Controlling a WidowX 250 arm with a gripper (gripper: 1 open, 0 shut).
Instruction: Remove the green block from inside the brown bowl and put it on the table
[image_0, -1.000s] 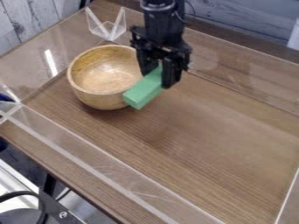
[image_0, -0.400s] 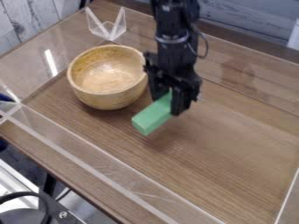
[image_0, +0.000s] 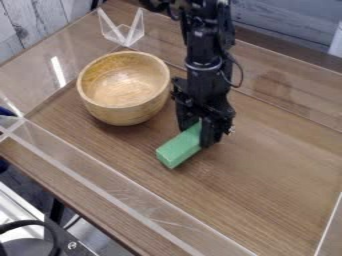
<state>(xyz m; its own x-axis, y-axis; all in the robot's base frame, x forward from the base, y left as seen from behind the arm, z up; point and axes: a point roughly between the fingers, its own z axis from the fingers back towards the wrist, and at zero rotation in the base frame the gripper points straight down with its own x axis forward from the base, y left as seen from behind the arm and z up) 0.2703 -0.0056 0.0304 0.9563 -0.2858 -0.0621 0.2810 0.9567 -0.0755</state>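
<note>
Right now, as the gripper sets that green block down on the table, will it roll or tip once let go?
Probably not. The green block is a flat-sided bar lying low on the table, so it should rest rather than roll. It looks rigid, keeping its shape in the shut gripper. Held at one end, it may settle slightly on release.

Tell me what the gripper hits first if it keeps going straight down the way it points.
The gripper points down, shut on the green block. Straight below lies the table; the block's low end looks at or near the wood already, so the block would likely press into the tabletop first. The brown bowl sits aside.
</note>
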